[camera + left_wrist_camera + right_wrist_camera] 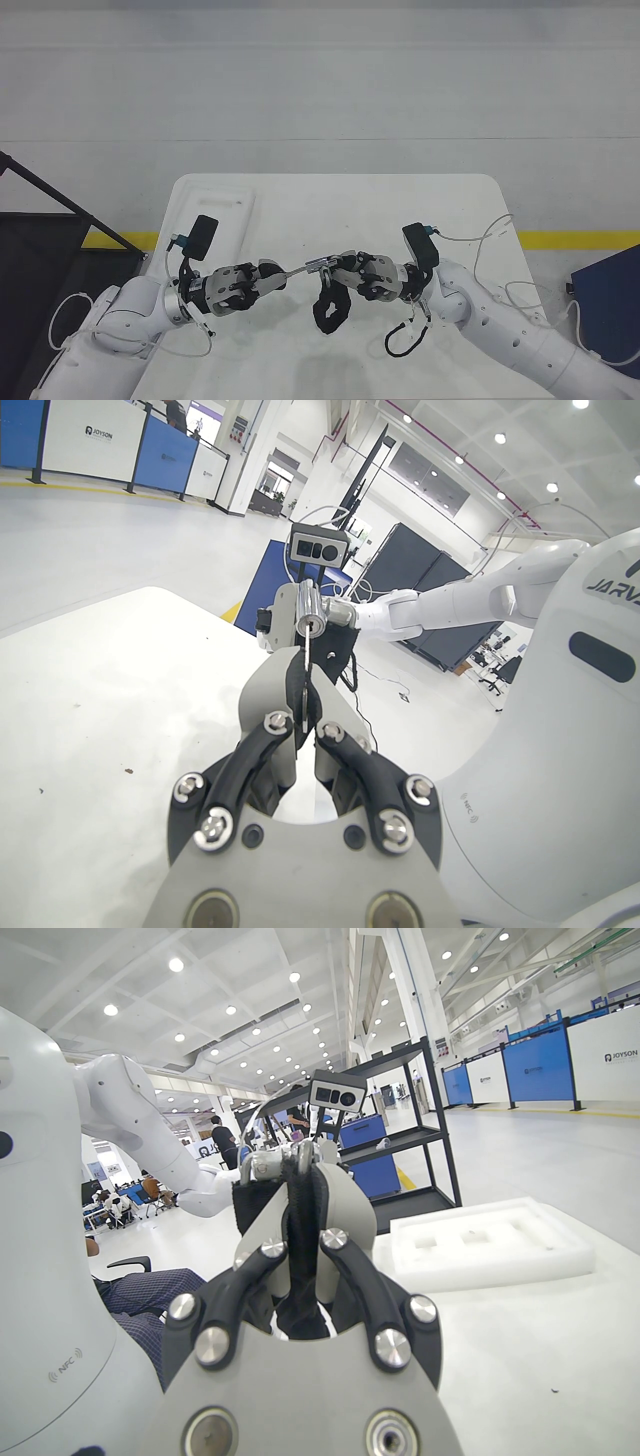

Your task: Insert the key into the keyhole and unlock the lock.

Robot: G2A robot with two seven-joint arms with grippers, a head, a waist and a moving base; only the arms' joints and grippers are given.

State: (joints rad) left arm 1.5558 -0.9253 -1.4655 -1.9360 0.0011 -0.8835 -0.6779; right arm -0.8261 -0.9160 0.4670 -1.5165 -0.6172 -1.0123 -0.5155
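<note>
The white table point(440, 210) spans the lower half of the top view, with a white foam tray point(215, 212) at its far left corner. The right wrist view shows that tray point(490, 1243) closer, with shallow square recesses cut in it. Above the table's near middle the two arms meet tip to tip. The left gripper point(268, 277) and the right gripper point(345, 270) face each other, held up off the surface. A black strap point(330, 308) hangs in a loop below the right gripper. From above the metal parts between them are small. The left wrist view makes them plain: the left gripper point(302, 667) is pinched tight on the head of the key point(306, 650). Its blade runs straight out to the keyhole point(311, 628) in the round end face of the silver lock point(310, 610). The tip meets the slot, but how far in it sits I cannot tell. The right wrist view gives the other side: the right gripper point(300, 1178) is closed on the lock point(265, 1164), with the strap point(300, 1238) running back between its fingers and the shackle standing out past the tips.
</note>
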